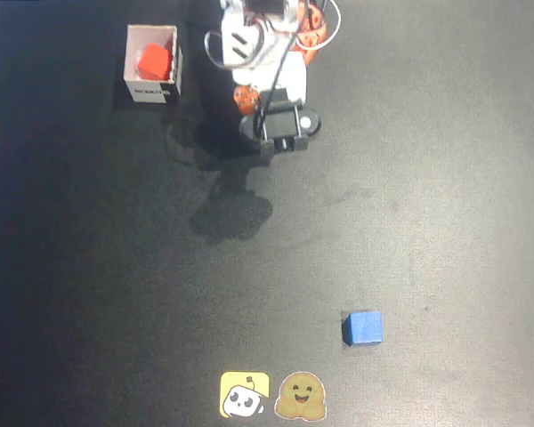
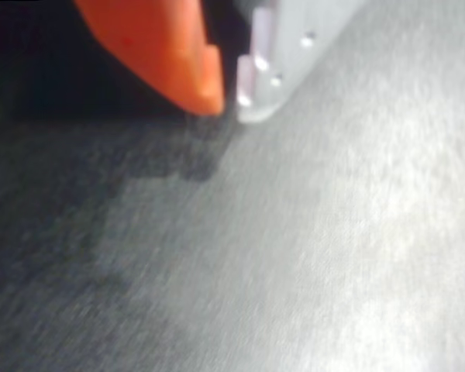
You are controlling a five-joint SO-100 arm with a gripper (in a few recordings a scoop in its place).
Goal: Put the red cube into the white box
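White box (image 1: 135,69), overhead view: red cube (image 1: 153,60) sits inside it. Right of the box, near it, the gripper (image 2: 229,97), fingers pressed together, empty. Far down-right of the box, blue cube (image 1: 365,326) untouched. Placing looks done; next, likely just parking the arm.

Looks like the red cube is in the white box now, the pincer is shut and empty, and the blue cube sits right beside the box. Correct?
Not quite. The blue cube is not beside the white box: in the overhead view it lies far off, toward the lower right, near two stickers. The rest holds: the red cube lies inside the box, and the wrist view shows the pincer shut with nothing between its fingertips.
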